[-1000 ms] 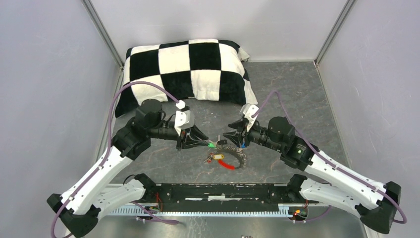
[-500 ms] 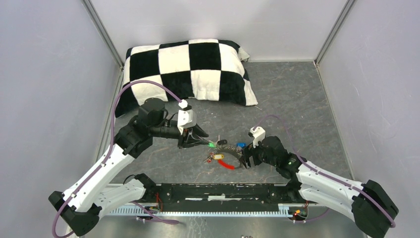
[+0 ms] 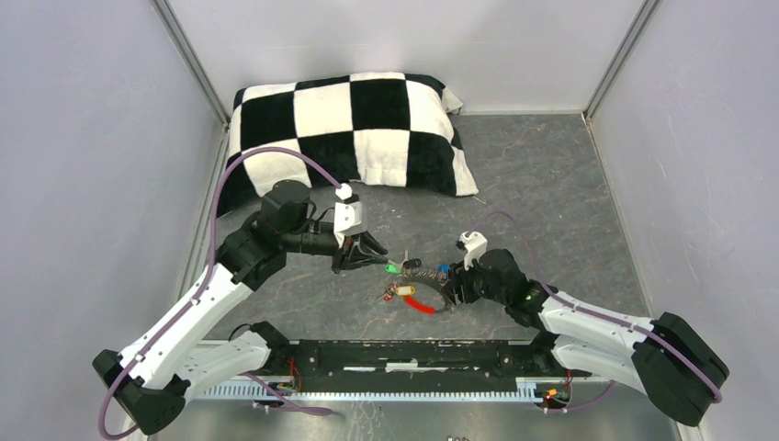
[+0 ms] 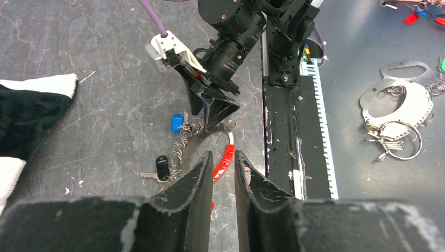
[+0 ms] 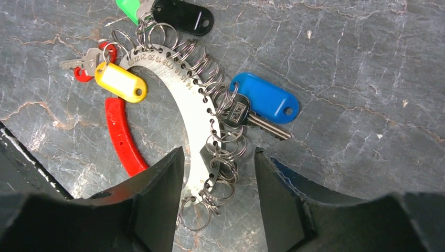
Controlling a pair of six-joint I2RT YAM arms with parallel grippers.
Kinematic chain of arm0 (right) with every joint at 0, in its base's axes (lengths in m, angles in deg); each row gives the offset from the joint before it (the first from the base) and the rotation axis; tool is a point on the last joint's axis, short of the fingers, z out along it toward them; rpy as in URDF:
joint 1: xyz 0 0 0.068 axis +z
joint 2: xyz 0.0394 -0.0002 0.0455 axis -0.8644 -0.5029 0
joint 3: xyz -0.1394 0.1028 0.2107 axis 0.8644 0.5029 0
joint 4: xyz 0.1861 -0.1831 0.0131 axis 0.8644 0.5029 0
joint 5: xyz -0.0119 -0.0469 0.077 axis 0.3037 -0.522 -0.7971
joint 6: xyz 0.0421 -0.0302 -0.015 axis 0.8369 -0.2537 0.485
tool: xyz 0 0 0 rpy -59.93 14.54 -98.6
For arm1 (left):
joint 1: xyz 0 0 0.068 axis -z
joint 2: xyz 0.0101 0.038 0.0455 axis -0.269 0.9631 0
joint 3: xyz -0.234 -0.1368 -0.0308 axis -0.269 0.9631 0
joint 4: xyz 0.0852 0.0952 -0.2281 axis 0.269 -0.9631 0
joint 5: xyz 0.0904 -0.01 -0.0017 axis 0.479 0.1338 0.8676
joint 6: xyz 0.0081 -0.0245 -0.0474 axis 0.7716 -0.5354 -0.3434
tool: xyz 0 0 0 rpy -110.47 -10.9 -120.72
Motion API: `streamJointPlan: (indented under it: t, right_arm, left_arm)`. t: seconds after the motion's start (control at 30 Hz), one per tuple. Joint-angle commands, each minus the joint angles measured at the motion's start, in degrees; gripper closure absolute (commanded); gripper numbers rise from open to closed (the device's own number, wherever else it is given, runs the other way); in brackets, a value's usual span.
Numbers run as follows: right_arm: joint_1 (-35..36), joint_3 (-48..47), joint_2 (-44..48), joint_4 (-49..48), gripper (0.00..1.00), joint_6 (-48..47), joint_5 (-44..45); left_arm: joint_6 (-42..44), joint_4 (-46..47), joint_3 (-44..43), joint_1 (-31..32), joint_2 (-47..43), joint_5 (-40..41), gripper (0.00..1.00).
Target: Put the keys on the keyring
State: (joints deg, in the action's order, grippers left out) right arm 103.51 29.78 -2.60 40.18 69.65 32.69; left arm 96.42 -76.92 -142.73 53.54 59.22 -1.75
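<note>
The keyring [image 5: 181,97] is a curved silvery plate strung with many small wire rings, lying flat on the grey floor [image 3: 551,184]. On it or beside it lie keys with blue [image 5: 265,97], yellow [image 5: 120,82], green [image 5: 127,7], black [image 5: 181,16] and red [image 5: 78,73] tags. A red plastic arc [image 5: 122,137] runs from its end. My right gripper [image 5: 218,152] is open and straddles the ring's lower end without holding anything. My left gripper [image 4: 223,153] hovers just left of the green tag [image 3: 392,268], its jaws a narrow gap apart and empty.
A black-and-white checkered pillow [image 3: 349,129] lies at the back left. The black base rail [image 3: 413,354] runs along the near edge. Grey walls close in both sides. Beyond the rail lies another metal plate with rings [image 4: 399,105].
My right arm pulled away from the left gripper, dropped low and swung to the near end of the keyring. The blue key now lies on the floor. My left gripper barely shifted.
</note>
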Motion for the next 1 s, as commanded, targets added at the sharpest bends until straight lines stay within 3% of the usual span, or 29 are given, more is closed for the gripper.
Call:
streamJointPlan:
  t: [0.0,0.17,0.4,0.6,0.97]
  right_arm:
    - [-0.34,-2.63,-2.16,-1.30,0.43,-1.48,-0.07]
    - [-0.33,-1.93,-3.44,-1.65,0.49,-1.32,-0.39]
    - [-0.33,-0.81,-5.29,-2.92,0.75,-1.09,-1.83]
    - [-0.39,-1.58,-1.26,-4.21,0.99,-5.42,-2.88]
    - [-0.34,-6.55,6.23,-1.61,0.99,-17.54,-12.71]
  left_arm:
    - [2.17,0.09,-0.51,-0.32,0.83,1.02,0.72]
    - [1.88,0.74,0.00,-0.32,0.76,1.15,0.72]
    - [1.19,2.12,0.69,-0.32,1.01,1.90,0.73]
    - [0.02,3.63,2.06,-0.32,1.73,1.89,0.73]
    - [2.83,3.79,1.17,-0.86,9.17,-4.05,0.59]
